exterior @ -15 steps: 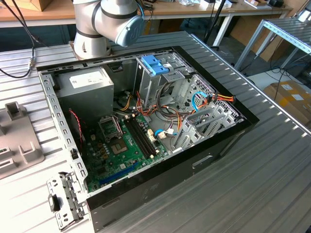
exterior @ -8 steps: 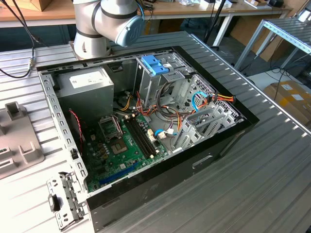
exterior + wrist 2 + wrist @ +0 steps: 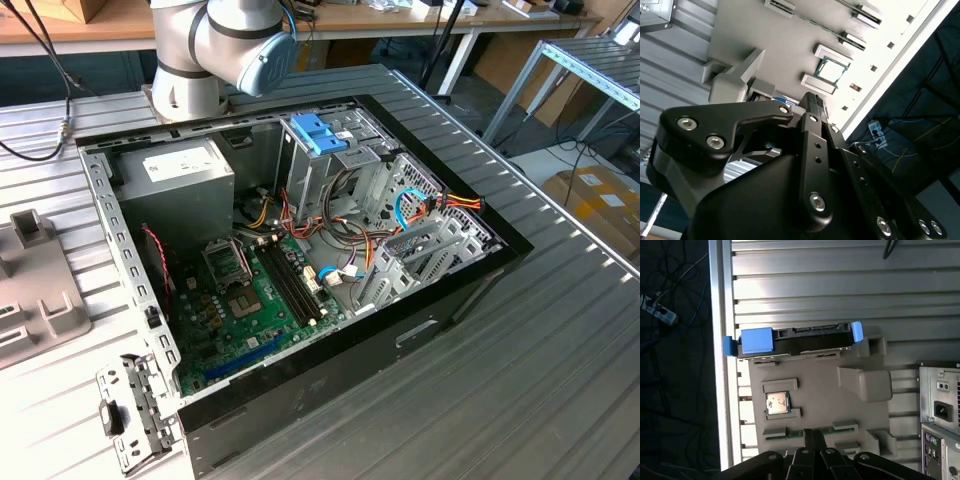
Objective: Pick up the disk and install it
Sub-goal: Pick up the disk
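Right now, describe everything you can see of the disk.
In the first wrist view the disk stands on its long edge in a slot of the grey holder plate, near the edge of the ribbed table. Dark, slim body, blue plastic rails at both ends. The tool is apart from it.

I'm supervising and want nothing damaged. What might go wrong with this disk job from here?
The disk stands on edge in the grey fixture, one blue rail at the table edge; a skewed grasp might knock it off.
The gripper hangs near a bare chip in that fixture; a low approach may strike it.
Loose cables crowd the drive cage; the disk may snag.
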You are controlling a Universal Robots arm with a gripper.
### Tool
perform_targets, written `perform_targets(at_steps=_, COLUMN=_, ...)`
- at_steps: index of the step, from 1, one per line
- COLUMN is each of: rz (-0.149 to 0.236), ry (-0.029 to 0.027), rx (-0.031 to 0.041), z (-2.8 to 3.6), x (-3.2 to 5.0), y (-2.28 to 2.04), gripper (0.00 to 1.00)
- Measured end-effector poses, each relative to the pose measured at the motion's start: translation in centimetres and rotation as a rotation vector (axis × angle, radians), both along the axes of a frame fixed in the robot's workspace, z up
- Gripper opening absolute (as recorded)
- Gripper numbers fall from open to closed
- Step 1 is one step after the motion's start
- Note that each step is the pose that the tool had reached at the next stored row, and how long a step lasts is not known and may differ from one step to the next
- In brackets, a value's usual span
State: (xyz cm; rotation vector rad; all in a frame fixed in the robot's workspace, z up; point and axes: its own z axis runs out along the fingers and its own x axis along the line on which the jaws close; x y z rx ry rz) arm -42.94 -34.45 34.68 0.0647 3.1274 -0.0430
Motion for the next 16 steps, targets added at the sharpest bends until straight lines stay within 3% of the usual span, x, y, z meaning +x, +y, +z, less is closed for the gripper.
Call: perform_targets(at_steps=16, rz=0.242, ry=-0.0001, rx=0.0003, z=0.0, x=0.0, y=0.0, gripper=0.11)
